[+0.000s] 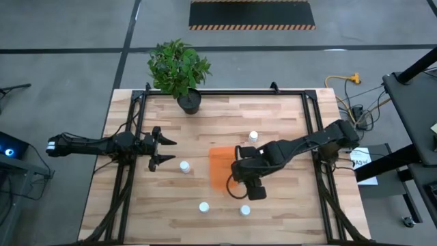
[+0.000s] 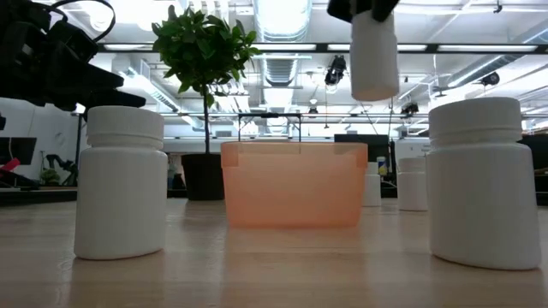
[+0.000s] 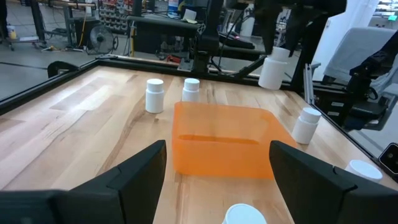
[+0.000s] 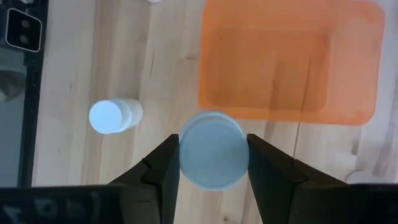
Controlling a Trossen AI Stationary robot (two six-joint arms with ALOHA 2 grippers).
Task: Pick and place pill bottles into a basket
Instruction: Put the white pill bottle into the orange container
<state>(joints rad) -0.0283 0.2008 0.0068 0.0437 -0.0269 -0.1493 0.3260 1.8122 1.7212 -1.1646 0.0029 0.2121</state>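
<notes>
While left hand (image 1: 166, 150) waits spread, right hand (image 4: 213, 163) points down, pinching raised pill bottle (image 4: 213, 157) beside basket (image 4: 289, 59)

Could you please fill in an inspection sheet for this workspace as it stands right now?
Surface: wooden table, black frame rails along its edges.
Job's things: orange basket near the middle, nothing seen inside it; five pill bottles standing on the table; one held bottle lifted off the table, beside the basket, not over it.
Clutter: potted plant at the far edge.
Grippers: right gripper shut on the held bottle; left gripper open, holding nothing, at the left side.
Cables: yellow cable on the floor beyond the right corner.
Surroundings: grey floor, striped mat.
</notes>
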